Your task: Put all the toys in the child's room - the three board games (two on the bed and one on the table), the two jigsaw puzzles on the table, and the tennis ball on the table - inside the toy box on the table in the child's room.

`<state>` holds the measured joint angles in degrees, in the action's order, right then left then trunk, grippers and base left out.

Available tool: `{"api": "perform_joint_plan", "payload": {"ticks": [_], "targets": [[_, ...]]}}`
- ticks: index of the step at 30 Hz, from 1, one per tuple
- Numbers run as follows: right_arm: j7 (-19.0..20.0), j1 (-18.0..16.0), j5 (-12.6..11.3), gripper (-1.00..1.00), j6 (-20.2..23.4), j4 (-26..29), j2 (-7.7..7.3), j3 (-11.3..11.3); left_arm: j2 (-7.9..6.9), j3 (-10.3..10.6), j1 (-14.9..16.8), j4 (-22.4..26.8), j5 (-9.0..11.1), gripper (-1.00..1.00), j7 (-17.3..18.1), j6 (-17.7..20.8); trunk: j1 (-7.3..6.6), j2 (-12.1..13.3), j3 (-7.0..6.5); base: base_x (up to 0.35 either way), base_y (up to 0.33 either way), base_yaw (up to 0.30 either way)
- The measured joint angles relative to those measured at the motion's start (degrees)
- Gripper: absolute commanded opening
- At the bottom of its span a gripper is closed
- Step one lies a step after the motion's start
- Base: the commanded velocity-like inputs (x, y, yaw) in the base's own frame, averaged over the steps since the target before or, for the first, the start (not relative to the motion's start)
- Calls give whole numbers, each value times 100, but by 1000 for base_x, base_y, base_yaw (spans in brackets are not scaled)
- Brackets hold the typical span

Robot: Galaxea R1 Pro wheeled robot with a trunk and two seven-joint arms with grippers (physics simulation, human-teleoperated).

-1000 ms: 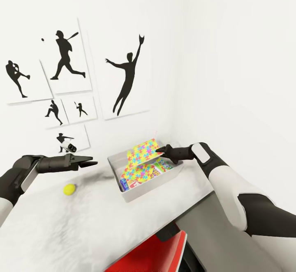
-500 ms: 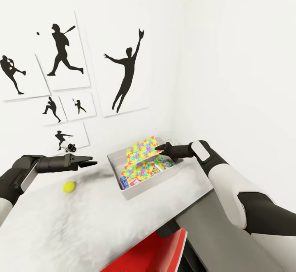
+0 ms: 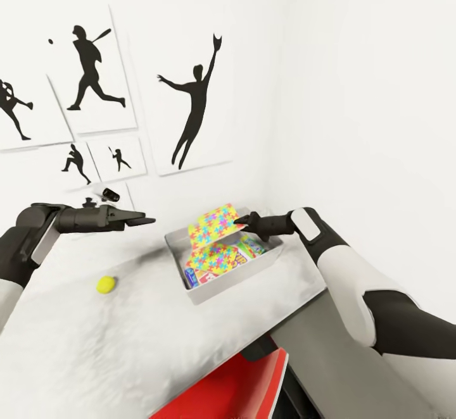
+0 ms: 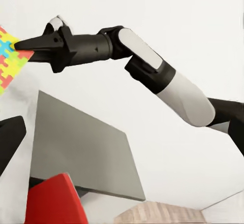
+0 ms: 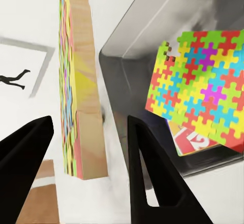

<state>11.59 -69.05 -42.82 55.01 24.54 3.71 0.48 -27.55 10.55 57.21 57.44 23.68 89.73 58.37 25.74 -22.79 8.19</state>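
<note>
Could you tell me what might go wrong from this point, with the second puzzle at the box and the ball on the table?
1. The tilted jigsaw puzzle is held high over the far end of the toy box, by the right gripper; in the right wrist view the fingers stand apart beside it, so it may tip out or stay propped.
2. The tennis ball lies loose on the table, below the left gripper; a careless approach could roll it away.
</note>
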Motion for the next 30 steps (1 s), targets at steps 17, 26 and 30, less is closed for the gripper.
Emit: {"api": "perform_joint_plan", "payload": {"ticks": [17,26,30], "targets": [[-9,-41,16,-100,-56,112,44,248,23,-6,497,188,34,100,-1,79,0,1,162,0,0,0],[-10,-36,18,-100,-60,112,44,250,27,-8,502,188,36,100,-1,78,1,0,248,0,0,0],[-10,-36,18,-100,-60,112,44,250,27,-8,503,189,33,100,-1,74,0,0,286,0,0,0]]}}
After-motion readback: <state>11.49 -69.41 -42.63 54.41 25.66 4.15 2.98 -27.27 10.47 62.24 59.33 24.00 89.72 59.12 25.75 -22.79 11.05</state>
